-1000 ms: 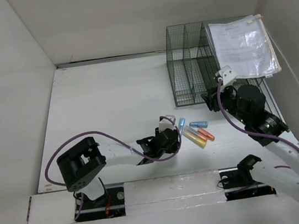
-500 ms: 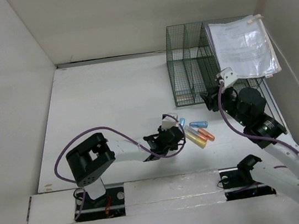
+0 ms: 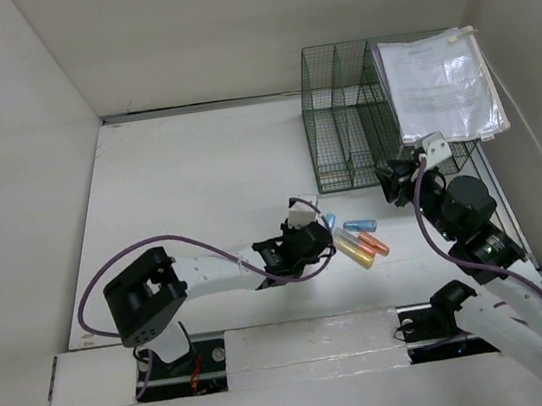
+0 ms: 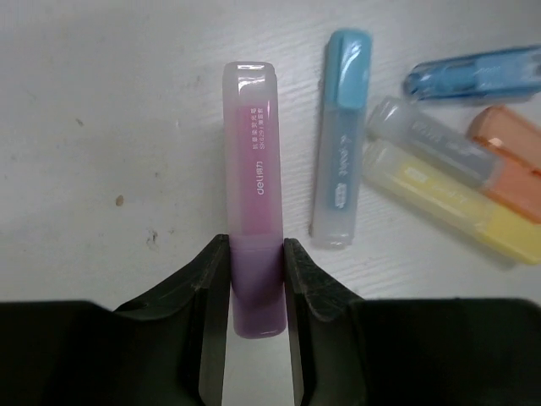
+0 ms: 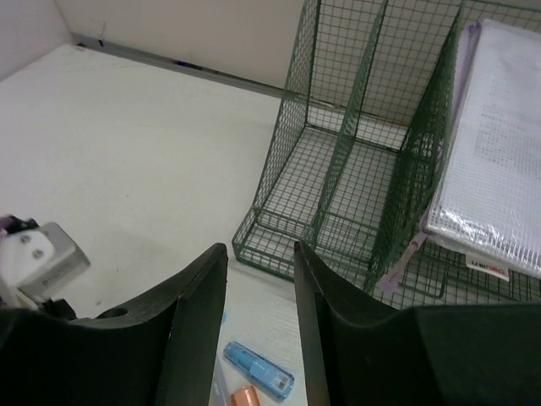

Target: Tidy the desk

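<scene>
Just above the white desk (image 3: 199, 193) a pink highlighter (image 4: 251, 169) is held, and my left gripper (image 4: 255, 254) is shut on its near end, a jaw pressed to each side. From above, that left gripper (image 3: 307, 243) sits low, just left of a small cluster of highlighters (image 3: 359, 242). Beside the pink one lie a light blue (image 4: 342, 135), a dark blue (image 4: 473, 74), a grey (image 4: 423, 139), an orange (image 4: 507, 152) and a yellow highlighter (image 4: 448, 199). My right gripper (image 5: 259, 249) hangs open and empty above the desk in front of the rack.
A dark green wire-mesh rack (image 3: 341, 122) stands at the back right, with a clear document pouch (image 3: 442, 88) leaning in its right compartment. White walls close in the desk on three sides. The rack's left compartments (image 5: 338, 169) hold nothing.
My left jaws have closed in onto the pink highlighter. The right gripper has shifted slightly to the right, staying open.
</scene>
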Available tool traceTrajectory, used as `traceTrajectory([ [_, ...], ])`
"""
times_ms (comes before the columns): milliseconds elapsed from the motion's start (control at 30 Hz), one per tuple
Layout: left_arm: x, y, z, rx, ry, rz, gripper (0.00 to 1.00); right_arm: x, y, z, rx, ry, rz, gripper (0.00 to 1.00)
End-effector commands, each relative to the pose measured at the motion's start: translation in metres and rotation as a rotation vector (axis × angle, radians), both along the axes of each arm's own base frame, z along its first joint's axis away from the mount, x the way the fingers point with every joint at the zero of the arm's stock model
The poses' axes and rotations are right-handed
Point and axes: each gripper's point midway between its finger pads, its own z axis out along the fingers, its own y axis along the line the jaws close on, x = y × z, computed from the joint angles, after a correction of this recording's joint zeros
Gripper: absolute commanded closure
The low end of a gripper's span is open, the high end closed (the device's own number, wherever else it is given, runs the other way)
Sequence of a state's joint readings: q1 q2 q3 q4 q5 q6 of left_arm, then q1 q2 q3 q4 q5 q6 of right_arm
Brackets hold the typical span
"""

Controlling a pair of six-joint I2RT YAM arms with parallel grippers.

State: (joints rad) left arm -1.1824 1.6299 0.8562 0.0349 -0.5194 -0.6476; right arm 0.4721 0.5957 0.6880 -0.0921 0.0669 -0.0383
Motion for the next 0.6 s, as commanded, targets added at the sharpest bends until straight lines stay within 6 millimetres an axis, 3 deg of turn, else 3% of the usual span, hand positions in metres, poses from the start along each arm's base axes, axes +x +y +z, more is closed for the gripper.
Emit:
traceTrajectory([
  [0,0.021,-0.023,0.085,-0.161,-0.138,0.017,0.97,0.000,-0.012,0.013,0.073,-0.060,-0.068,0.57],
  [33,0.026,-0.025,0.098,-0.189,-0.152,0.008,0.97,-0.002,-0.016,0.010,0.079,-0.067,-0.080,0.57],
  [67,0.045,-0.036,0.131,-0.281,-0.187,0.003,0.96,-0.007,-0.022,0.011,0.132,-0.090,-0.106,0.57],
  [133,0.054,-0.038,0.136,-0.305,-0.179,-0.005,0.95,-0.008,-0.023,0.012,0.153,-0.102,-0.107,0.57],
  [233,0.070,-0.054,0.164,-0.385,-0.196,-0.045,0.95,-0.012,-0.027,0.004,0.176,-0.116,-0.117,0.57],
  [300,0.089,-0.061,0.176,-0.409,-0.209,-0.055,0.94,-0.011,-0.028,-0.002,0.179,-0.106,-0.130,0.56],
  [333,0.097,-0.065,0.172,-0.408,-0.201,-0.059,0.94,-0.010,-0.029,-0.004,0.181,-0.101,-0.134,0.56],
  [367,0.111,-0.065,0.185,-0.434,-0.216,-0.053,0.94,-0.010,-0.029,-0.005,0.183,-0.098,-0.135,0.57],
  [433,0.123,-0.073,0.189,-0.461,-0.223,-0.083,0.94,-0.009,-0.027,-0.009,0.190,-0.098,-0.133,0.57],
  [500,0.143,-0.073,0.207,-0.504,-0.258,-0.079,0.94,-0.008,-0.025,-0.014,0.191,-0.090,-0.123,0.57],
  [533,0.149,-0.079,0.197,-0.493,-0.239,-0.097,0.93,-0.008,-0.024,-0.014,0.190,-0.092,-0.118,0.57],
  [567,0.155,-0.088,0.215,-0.518,-0.264,-0.107,0.93,-0.007,-0.023,-0.015,0.188,-0.089,-0.112,0.57],
])
